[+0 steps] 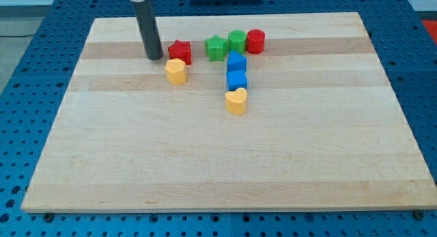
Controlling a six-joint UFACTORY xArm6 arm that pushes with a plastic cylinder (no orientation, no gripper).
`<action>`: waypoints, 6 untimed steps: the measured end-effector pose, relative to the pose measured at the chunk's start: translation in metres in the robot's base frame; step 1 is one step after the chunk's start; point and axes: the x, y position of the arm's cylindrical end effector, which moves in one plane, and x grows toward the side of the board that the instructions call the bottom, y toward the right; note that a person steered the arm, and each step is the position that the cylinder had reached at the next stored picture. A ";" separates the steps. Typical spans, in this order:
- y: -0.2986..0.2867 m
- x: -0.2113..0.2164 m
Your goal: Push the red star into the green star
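The red star (181, 51) lies near the view's top, left of centre. The green star (216, 47) lies to its right, with a small gap of bare wood between them. My tip (154, 57) rests on the board just left of the red star, close to it; I cannot tell if it touches. The rod rises up out of the view's top.
A yellow hexagon block (176, 71) sits just below the red star. A green cylinder (237, 41) and a red cylinder (255, 41) stand right of the green star. Two blue blocks (236, 61) (237, 79) and a yellow heart (236, 100) run downward below them. The board (218, 162) is pale wood.
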 end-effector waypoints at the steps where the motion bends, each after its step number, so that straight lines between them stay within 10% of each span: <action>1: 0.020 0.002; 6: 0.102 0.017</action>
